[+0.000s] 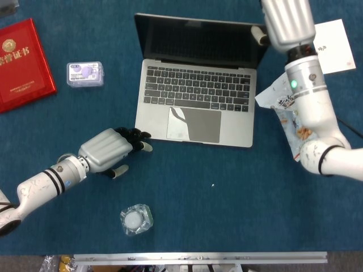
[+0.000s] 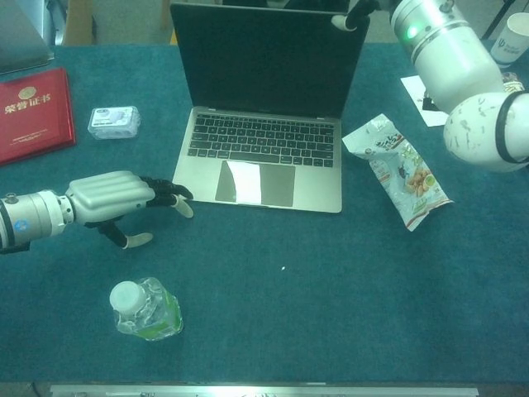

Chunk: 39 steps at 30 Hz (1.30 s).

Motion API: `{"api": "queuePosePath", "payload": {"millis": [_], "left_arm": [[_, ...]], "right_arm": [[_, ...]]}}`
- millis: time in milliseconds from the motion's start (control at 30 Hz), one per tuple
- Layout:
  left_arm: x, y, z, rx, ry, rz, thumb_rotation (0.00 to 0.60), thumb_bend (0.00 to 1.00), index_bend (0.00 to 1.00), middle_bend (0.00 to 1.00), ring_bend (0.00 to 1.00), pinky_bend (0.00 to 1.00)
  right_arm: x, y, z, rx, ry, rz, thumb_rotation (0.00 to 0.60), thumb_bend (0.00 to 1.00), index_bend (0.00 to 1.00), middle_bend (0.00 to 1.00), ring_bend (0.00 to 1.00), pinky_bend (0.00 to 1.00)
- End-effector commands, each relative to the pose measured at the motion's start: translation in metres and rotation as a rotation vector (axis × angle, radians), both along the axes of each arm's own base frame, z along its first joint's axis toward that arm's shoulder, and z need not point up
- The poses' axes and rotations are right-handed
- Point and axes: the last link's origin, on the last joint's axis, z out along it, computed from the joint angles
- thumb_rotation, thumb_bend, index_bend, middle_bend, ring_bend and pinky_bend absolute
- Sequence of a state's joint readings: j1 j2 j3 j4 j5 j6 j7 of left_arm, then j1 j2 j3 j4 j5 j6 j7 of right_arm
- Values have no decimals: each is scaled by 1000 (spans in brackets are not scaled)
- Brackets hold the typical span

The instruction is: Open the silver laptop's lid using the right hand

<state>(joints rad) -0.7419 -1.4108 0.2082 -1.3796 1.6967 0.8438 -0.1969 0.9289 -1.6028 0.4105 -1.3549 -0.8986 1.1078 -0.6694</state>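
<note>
The silver laptop (image 1: 195, 102) stands open in the middle of the blue table, and the chest view shows its dark lid (image 2: 264, 58) nearly upright. My right hand (image 1: 286, 22) is at the lid's upper right corner. Its thumb (image 2: 343, 21) lies on the screen side and the rest of the hand is behind the lid. The frame edge cuts off its fingers. My left hand (image 1: 108, 148) rests on the table with its fingers curled. Its fingertips (image 2: 178, 198) are at the laptop's front left corner and hold nothing.
A snack bag (image 1: 292, 119) lies right of the laptop under my right forearm, with a white card (image 1: 334, 45) beyond it. A red booklet (image 1: 22, 62) and a small plastic box (image 1: 85, 73) sit far left. A bottle (image 2: 147, 310) stands near the front edge. A paper cup (image 2: 514, 37) stands far right.
</note>
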Motion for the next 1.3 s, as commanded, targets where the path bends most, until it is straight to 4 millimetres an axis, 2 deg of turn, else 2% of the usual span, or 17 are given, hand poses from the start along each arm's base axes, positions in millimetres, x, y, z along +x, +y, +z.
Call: {"api": "queuePosePath", "payload": {"millis": [33,500,733,1067,1300], "left_arm": [[0,0,0,1,1,1,600,417,194,114,108,184],[-1,0,-1,1,8,2,600,417,194,114,108,184],[-1,0,-1,2,8,2,600,417,194,114,108,184],[0,3,10,37,-20,7,600,416,195,116,106,184],[-2,5,25,94,-42,11,600,417,202,123,101,184]], "right_arm": [[-3,-8,2,-10,-5,-19,600,154,102,163,31,188],[-17,-29,3,-55,6,-68,600,119,102,165,31,189],[-18,-32,5,-69,1,-62,600,119,102,167,31,188],[-3,-1,10,15,-78,16,600,119,102,167,32,189],[-4,27,22,44,-97,69,600,119,102,168,37,189]]}}
